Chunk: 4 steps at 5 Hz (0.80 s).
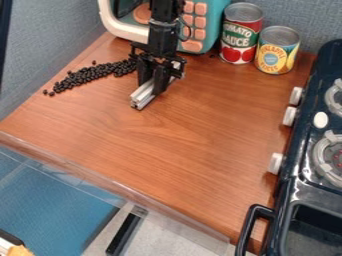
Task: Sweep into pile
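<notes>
the pincer [153,86] stood toward the back left of the table [180,135], its fingers closed in on a silver metal bar [142,95] that slanted out between them, near end toward the front left. whether the bar touched the table could not be told.

just beside the pincer, on its left in the view, the black beans [87,76] lay in a long slanting band, thicker toward the pincer and thinning to a few loose beans at the far left. the sweep looked only partly done: the beans were together in one strip, but hardly a compact pile. what was left, by that judgement, was to draw the thin tail in toward the thick part.

the blue-grey partition [50,37] rose near the beans on the left, so a stroke from outside the tail had little room. behind stood a teal toy microwave [212,22], close to the arm, with the tomato sauce can [241,35] and pineapple can [276,52] to its right. the widest run for the bar was over the table's middle, bounded by the clear plastic edge strip [110,186] in front and the toy stove [287,187] at right, its knobs jutting inward.
</notes>
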Each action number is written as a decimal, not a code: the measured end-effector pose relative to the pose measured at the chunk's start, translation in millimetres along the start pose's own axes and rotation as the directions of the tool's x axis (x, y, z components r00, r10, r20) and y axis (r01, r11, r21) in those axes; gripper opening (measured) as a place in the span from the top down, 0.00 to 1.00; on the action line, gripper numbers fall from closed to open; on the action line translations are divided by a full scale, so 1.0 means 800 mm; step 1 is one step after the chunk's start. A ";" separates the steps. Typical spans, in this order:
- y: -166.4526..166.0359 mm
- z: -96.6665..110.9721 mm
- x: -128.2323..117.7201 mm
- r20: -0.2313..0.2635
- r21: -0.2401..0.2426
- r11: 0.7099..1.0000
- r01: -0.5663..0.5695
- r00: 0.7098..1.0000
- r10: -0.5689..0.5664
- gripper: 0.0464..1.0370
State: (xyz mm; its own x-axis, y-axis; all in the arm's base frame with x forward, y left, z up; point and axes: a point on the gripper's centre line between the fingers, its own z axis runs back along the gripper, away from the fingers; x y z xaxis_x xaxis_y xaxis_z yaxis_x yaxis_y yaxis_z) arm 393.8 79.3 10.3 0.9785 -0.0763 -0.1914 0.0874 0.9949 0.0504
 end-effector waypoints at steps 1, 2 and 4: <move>0.003 -0.001 0.000 0.027 0.014 0.998 -0.054 0.998 0.054 0.67; 0.004 0.001 0.001 0.057 0.014 0.991 -0.133 0.990 0.132 0.67; 0.023 0.004 0.016 0.080 -0.025 0.966 -0.256 0.963 0.257 0.67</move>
State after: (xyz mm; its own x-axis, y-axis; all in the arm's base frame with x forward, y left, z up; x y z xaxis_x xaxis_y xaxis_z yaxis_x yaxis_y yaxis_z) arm 408.8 96.3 11.9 0.9798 0.1772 -0.0928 -0.1707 0.9826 0.0737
